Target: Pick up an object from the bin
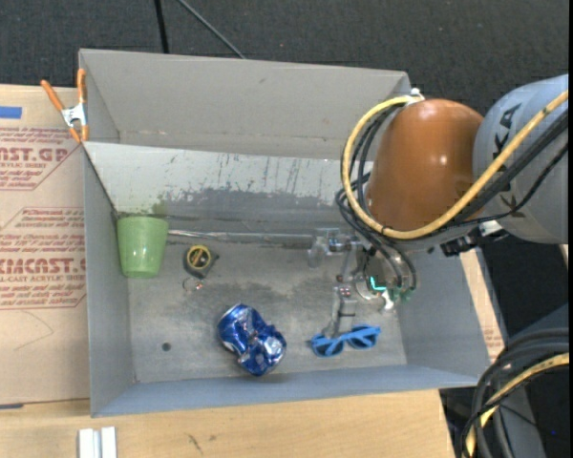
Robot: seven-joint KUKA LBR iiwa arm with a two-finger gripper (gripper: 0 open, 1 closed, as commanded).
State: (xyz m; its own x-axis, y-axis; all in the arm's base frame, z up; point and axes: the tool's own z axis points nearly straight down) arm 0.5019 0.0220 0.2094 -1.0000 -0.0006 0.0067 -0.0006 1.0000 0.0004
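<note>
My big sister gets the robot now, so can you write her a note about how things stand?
Pincer: low in the bin's right side, just above the blue sunglasses.
Other things: crushed blue can left of the sunglasses; green cup at the left wall, small round yellow thing beside it.
Done: nothing picked yet.
Left: grasp one thing, probably the sunglasses, and lift it.

Grey bin (248, 103) — on its floor green cup (141, 245), small round object (199, 258), crushed blue can (251, 340), blue sunglasses (346, 341).

Small blue sunglasses (347, 341) — flat on the grey bin (239, 103) floor, toward its near right corner
</note>
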